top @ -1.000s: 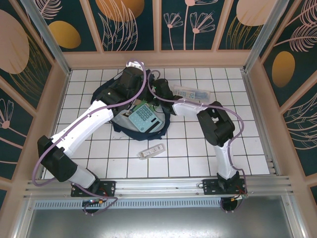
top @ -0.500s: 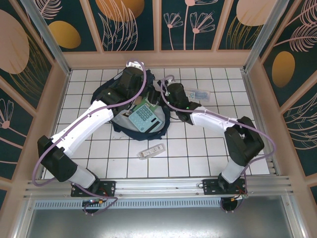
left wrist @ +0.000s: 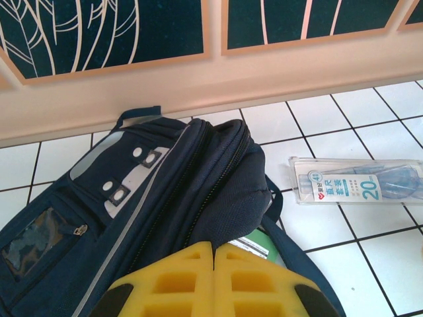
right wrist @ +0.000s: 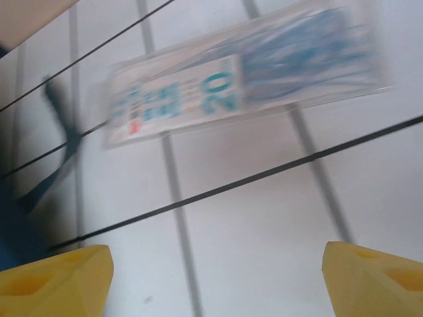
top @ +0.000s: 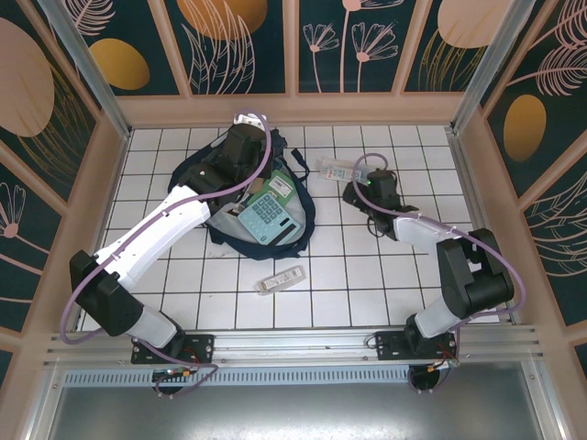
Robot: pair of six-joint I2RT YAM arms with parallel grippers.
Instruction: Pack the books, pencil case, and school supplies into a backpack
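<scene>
The navy backpack (top: 206, 179) lies at the back left with its mouth held up. My left gripper (left wrist: 215, 249) is shut on the dark fabric at the edge of that opening. The mint-green calculator (top: 266, 217) and a small green book (top: 282, 186) lie in the opening. In the left wrist view the green book (left wrist: 264, 246) peeks out under the fabric. The clear bluish packet (top: 336, 169) lies on the tiles right of the backpack (left wrist: 165, 178). My right gripper (top: 356, 186) hovers open just before the packet (right wrist: 244, 86), with nothing between its fingers (right wrist: 53, 277). The slim white-grey bar (top: 280, 280) lies nearer. The pencil case is hidden.
The pale wooden back wall (left wrist: 218, 79) runs close behind the backpack. White tiled floor (top: 385, 275) spreads around the right arm and toward the near edge. A dark backpack strap (right wrist: 59, 132) lies left of the packet.
My right arm has swung away from the backpack's opening to the right and now sits near the clear packet, which is uncovered. The left arm and backpack have stayed put.
</scene>
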